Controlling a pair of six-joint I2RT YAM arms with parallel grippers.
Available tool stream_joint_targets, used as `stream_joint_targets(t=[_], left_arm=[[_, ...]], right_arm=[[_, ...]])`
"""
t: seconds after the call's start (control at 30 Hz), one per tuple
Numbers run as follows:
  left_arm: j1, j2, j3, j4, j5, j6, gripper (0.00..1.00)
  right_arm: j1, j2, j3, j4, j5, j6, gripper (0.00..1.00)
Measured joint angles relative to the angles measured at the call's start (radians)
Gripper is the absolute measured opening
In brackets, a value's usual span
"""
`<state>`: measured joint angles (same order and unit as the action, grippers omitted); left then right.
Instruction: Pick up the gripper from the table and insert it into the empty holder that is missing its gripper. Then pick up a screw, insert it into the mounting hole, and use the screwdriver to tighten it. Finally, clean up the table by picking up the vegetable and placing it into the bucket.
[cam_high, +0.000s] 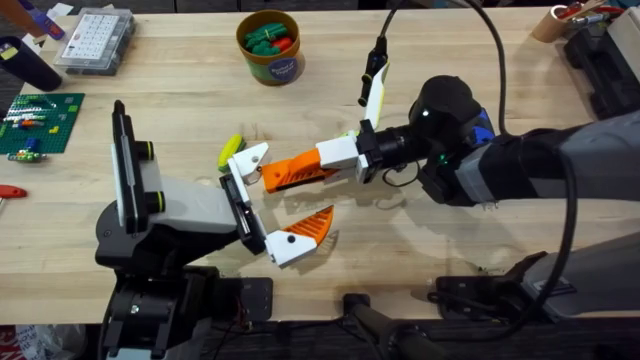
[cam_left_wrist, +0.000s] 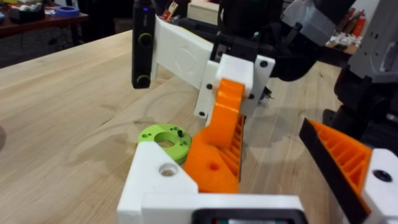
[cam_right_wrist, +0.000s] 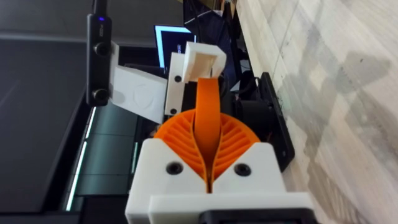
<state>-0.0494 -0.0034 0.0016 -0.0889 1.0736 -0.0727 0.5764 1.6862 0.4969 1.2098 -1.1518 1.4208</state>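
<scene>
My right gripper (cam_high: 312, 167) is shut on the orange ridged gripper (cam_high: 278, 176) and holds it level above the table (cam_high: 180, 100). The piece's end meets the white holder (cam_high: 250, 158) on my left arm's far jaw. Seen from the left wrist, the gripper (cam_left_wrist: 217, 143) lies against the holder (cam_left_wrist: 158, 186), whose mounting hole (cam_left_wrist: 168, 169) is bare. From the right wrist, the gripper (cam_right_wrist: 207, 115) runs up into the holder (cam_right_wrist: 202, 62). My left gripper (cam_high: 292, 196) is open. A lime-green round piece (cam_high: 231, 150) lies beside the holder. The bucket (cam_high: 270, 62) holds green and red pieces.
A clear parts box (cam_high: 95, 40) sits at the far left, with a green baseplate (cam_high: 35, 120) nearer the left edge. Another paper cup (cam_high: 560, 22) and black gear (cam_high: 605, 60) stand at the far right. A small blue part (cam_high: 484, 127) shows behind my right wrist.
</scene>
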Motion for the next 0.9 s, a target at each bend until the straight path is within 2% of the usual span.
stream_joint_targets(t=[0.4,0.73,0.9], left_arm=[[0.002,0.003,0.003,-0.012,-0.001,0.000,0.989],[0.002,0.003,0.004,-0.017,0.017,0.000,0.987],[0.002,0.003,0.004,-0.019,0.032,0.000,0.987]], right_arm=[[-0.002,0.002,-0.002,-0.002,-0.014,0.049,0.017],[-0.063,0.002,-0.002,-0.001,-0.132,0.071,0.017],[-0.063,0.002,0.007,-0.002,-0.184,0.075,0.017]])
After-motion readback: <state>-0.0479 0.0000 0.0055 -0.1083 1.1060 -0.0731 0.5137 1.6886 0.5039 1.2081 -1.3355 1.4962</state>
